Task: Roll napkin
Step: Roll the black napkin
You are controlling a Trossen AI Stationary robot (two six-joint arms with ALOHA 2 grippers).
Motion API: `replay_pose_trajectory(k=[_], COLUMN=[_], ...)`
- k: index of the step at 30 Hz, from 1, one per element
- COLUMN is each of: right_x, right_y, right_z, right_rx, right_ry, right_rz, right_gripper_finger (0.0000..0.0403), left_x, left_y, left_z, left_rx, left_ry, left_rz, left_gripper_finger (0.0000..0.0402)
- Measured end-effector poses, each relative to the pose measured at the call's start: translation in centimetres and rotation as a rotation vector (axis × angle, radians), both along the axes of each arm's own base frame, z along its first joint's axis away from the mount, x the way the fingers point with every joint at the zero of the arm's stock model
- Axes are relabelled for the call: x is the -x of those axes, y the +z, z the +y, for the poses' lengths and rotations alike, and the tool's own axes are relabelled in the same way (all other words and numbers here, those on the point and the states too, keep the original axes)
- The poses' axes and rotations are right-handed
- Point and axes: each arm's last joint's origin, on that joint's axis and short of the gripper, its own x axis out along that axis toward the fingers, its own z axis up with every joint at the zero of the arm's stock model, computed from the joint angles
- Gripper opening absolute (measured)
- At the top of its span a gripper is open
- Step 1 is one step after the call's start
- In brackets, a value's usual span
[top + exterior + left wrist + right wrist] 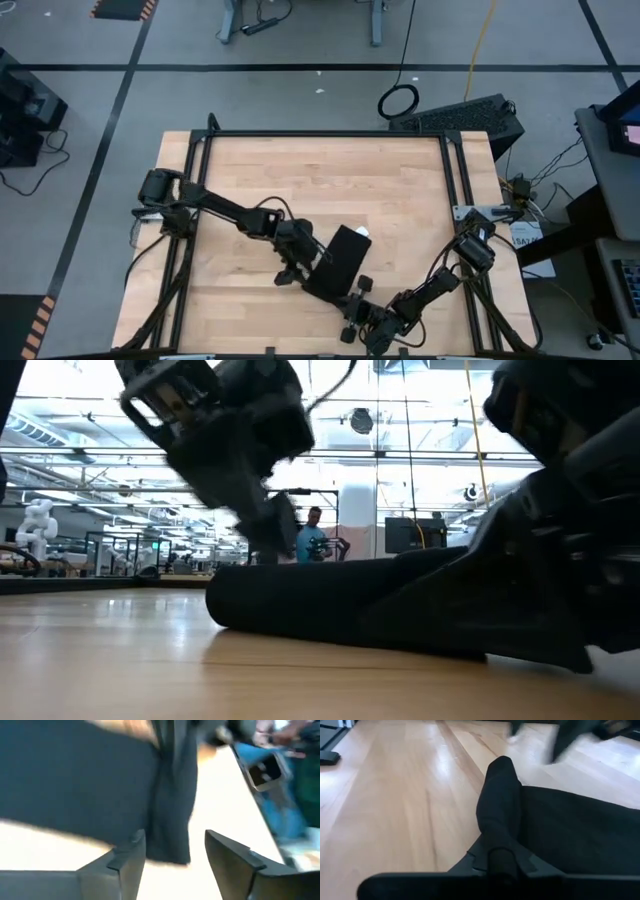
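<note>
The black napkin (342,260) lies slanted on the wooden table (300,180), near the front middle. Its white tag (362,232) shows at its far corner. The near short edge is raised into a thick rolled ridge (500,805); the rest lies flat (580,830). My right gripper (503,862) is shut on the ridge's near end, low over the table (358,298). My left gripper (175,857) is open and hangs just above the napkin's left edge (293,267), with the ridge (172,810) ahead of its fingers and nothing between them. My right gripper pinches the near end of the napkin's rolled ridge (499,840) between its two shut fingers. The fingers come in low from the table's near right side and lie along the ridge. Several layers are bunched there. The rest of the napkin rests on the table.
Black frame rails (320,133) border the table. Bare wood stretches left and far of the napkin (260,170). A person in blue (313,542) stands far off in the room behind.
</note>
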Motion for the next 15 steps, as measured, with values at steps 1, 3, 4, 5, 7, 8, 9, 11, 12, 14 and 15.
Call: replay_pose_trajectory(k=[1,3,4,5,7,8,9,11,12,14,15], right_x=[-0.1,-0.3,-0.3,-0.4,-0.4,-0.4,-0.4,-0.4,-0.4,-0.4,-0.4], right_y=[0.0,0.0,0.0,0.0,-0.1,-0.1,-0.1,0.0,0.0,0.0,0.0], right_z=[-0.2,-0.3,-0.4,-0.4,-0.5,-0.5,-0.5,-0.3,-0.3,-0.2,-0.2], right_rx=[0.008,0.009,0.007,0.001,-0.018,-0.030,-0.038,-0.048,-0.051,-0.052,-0.049], right_ry=[0.002,0.003,0.005,0.008,0.008,0.011,0.009,0.015,0.016,0.021,0.023], right_rz=[0.005,0.010,0.014,0.016,0.018,0.016,0.014,0.006,0.005,0.003,0.003], right_gripper_finger=[0.0014,0.0010,0.0009,0.0008,0.0009,0.0010,0.0011,0.0012,0.0012,0.0012,0.0013], left_x=[-0.2,-0.7,-1.1,-1.7,-2.8,-3.0,-3.4,-3.8,-3.8,-3.8,-3.8], left_y=[0.3,0.6,0.6,0.5,0.2,-0.4,-1.0,-2.5,-3.2,-4.3,-4.7], left_z=[0.1,0.2,0.2,0.3,0.6,0.9,1.1,1.6,1.8,2.0,2.2], left_rx=[-0.044,-0.133,-0.148,-0.144,-0.140,-0.144,-0.150,-0.169,-0.177,-0.185,-0.196], left_ry=[0.005,0.027,0.038,0.050,0.067,0.074,0.078,0.085,0.082,0.083,0.092], left_rz=[-0.065,-0.179,-0.229,-0.282,-0.344,-0.329,-0.316,-0.280,-0.264,-0.231,-0.209], left_gripper_finger=[0.0213,0.0215,0.0214,0.0212,0.0203,0.0197,0.0189,0.0170,0.0160,0.0136,0.0124])
